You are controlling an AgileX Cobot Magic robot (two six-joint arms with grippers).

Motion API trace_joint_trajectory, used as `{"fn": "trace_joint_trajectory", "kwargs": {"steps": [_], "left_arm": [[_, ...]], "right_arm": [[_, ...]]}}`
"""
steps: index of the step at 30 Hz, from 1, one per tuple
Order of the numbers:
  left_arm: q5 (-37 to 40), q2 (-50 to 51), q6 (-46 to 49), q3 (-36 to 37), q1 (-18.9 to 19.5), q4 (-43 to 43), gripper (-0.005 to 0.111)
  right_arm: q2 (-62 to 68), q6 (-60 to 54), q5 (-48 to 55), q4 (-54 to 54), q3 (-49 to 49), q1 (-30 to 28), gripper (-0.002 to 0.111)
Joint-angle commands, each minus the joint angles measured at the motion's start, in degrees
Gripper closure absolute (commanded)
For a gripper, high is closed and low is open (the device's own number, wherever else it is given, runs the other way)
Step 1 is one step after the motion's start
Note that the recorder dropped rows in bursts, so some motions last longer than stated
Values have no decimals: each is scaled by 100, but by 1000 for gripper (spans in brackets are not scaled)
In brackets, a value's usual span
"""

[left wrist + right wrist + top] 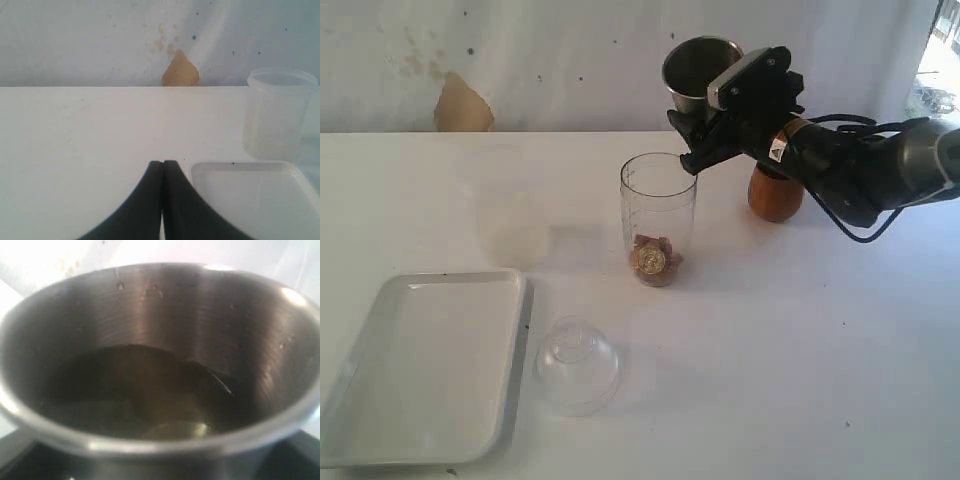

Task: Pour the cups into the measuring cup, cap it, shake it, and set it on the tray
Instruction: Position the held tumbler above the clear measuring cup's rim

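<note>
Pouring cup 1 of 2 looks like the step in hand: the right gripper [686, 138] pinches the steel tumbler [695, 65] (liquid [165, 410] shows inside) aloft beside the measuring cup [658, 200], mid-table toward the far edge. Next, tip it over that rim. The left gripper [162, 175] is pressed together.

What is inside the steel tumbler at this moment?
The steel tumbler, held by the right gripper, holds a shallow pool of clear yellowish liquid, with droplets on its inner wall. Its near rim hides part of the bottom.
</note>
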Motion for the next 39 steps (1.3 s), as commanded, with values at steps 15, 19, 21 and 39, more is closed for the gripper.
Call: {"fn": "trace_joint_trajectory", "kwargs": {"steps": [15,19,21,39], "left_arm": [[10,-28,0,28,-23,8,107],[10,-28,0,28,-23,8,107],[10,-28,0,28,-23,8,107],[10,-28,0,28,-23,8,107]], "right_arm": [[-683,1051,38,-1230,-68,-906,108],[-683,1051,-25,-1682,-68,-906,108],[-683,1051,-25,-1682,-68,-906,108],[-349,718,-678,-2076,-68,-867,108]]}}
